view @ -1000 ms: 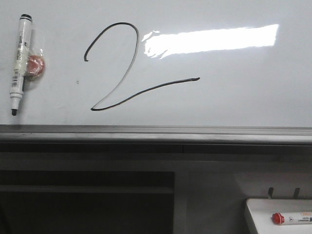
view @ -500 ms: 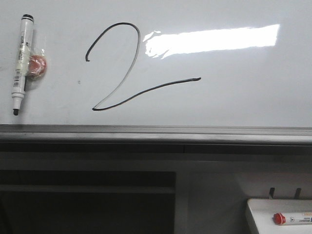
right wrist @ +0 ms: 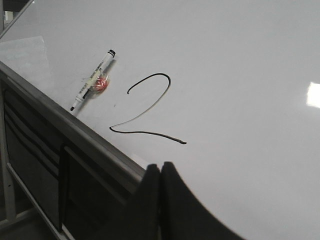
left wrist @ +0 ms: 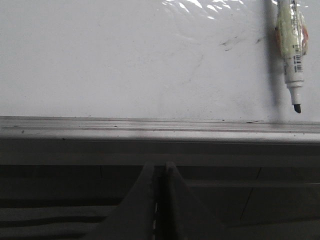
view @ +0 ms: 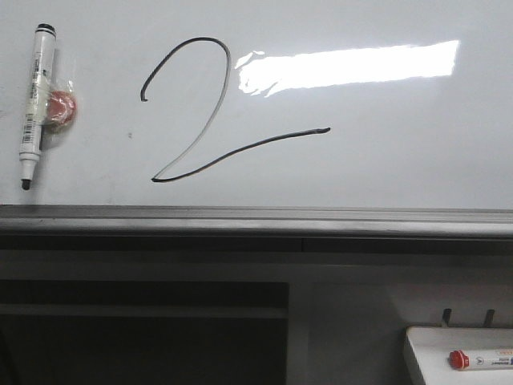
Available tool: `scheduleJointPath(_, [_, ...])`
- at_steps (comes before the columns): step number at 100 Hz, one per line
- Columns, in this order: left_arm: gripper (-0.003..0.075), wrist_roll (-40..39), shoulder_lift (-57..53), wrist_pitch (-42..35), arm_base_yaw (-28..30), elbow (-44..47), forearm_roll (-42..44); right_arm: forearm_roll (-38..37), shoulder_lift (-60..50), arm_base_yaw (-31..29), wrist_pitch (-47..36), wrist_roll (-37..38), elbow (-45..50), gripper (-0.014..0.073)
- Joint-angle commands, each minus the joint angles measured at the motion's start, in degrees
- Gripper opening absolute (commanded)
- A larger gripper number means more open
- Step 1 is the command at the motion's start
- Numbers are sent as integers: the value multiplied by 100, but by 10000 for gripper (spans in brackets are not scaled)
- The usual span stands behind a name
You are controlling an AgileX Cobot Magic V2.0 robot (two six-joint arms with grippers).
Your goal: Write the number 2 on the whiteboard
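Observation:
A hand-drawn black number 2 (view: 210, 112) stands on the glossy whiteboard (view: 385, 160), also seen from the right wrist as the number 2 (right wrist: 150, 107) on the whiteboard (right wrist: 240, 65). An uncapped black marker (view: 34, 104) lies at the board's left, tip toward the grey rail, beside a red round piece (view: 60, 108); the left wrist view shows that marker (left wrist: 291, 42) too. My left gripper (left wrist: 160, 167) is shut and empty, below the rail. My right gripper (right wrist: 160, 167) is shut and empty, near the board's lower edge. Neither gripper shows in the front view.
A grey metal rail (view: 256, 218) runs along the board's lower edge, with dark shelving below. A small white tray (view: 461, 357) at the lower right holds a red-capped marker (view: 481, 358). A bright light reflection (view: 353, 66) lies right of the digit.
The view shifted by a few pixels between one second ago and half a second ago; nothing has moved on the board since.

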Motion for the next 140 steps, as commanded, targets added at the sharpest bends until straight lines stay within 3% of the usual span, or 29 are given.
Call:
scheduleJointPath(1, [-20,35,-157,-333,8,71,-1,92,-30,-42,-328,-5,-142,-71])
scheduleJointPath(77, [-20,35,-157,-333,8,71,-1,92,-30,-42,-314,-5,-23,-71])
scheduleJointPath(83, [-20,35,-157,-333,8,71,-1,-199,-30,-59,-366,12,94,-71])
scheduleJointPath(88, [-20,35,-157,-333,8,71,-1,-870,-30,-160,-629,618,203,-71])
scheduleJointPath(100, [-20,35,-157,-333,8,71,-1,-3880,-30,-728,-637,4209,481,-71])
scheduleJointPath(105, [-20,35,-157,-333,8,71,-1,-4550,-30,-1039,-623,5352,642,-71])
scheduleJointPath(112, [-20,35,-157,-333,8,71,-1,-4597,-30,-1437,-682,5899,955,-71])
scheduleJointPath(123, [-20,35,-157,-333,8,71,-1,-4597,-111,-1729,-1097,5962,1499,-73])
scheduleJointPath(140, [-20,35,-147,-333,8,61,-1,-4637,-111,-1729,-521,5952,1460,-73])
